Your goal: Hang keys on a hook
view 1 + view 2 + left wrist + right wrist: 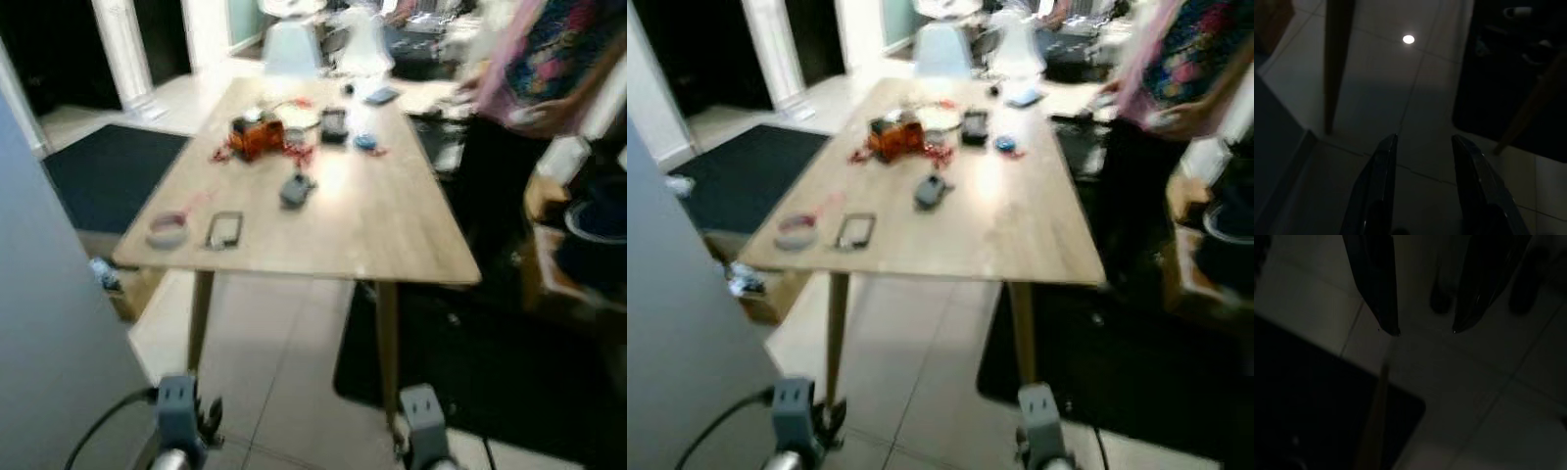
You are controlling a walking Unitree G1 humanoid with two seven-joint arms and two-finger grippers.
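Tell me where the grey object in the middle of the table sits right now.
In the left eye view the grey object lies mid-table, nearer than the orange item and beyond the black frame.

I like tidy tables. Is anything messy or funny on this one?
A little. Red bits lie scattered around the orange thing on the wooden table, and a black frame sits close to the near edge. The picture is blurry, so details are uncertain.

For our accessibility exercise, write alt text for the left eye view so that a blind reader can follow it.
A blurred view down onto a wooden table holding an orange object, a grey object, a black frame and a tape roll. A person stands at its far right side. Both arms hang low over the tiled floor.
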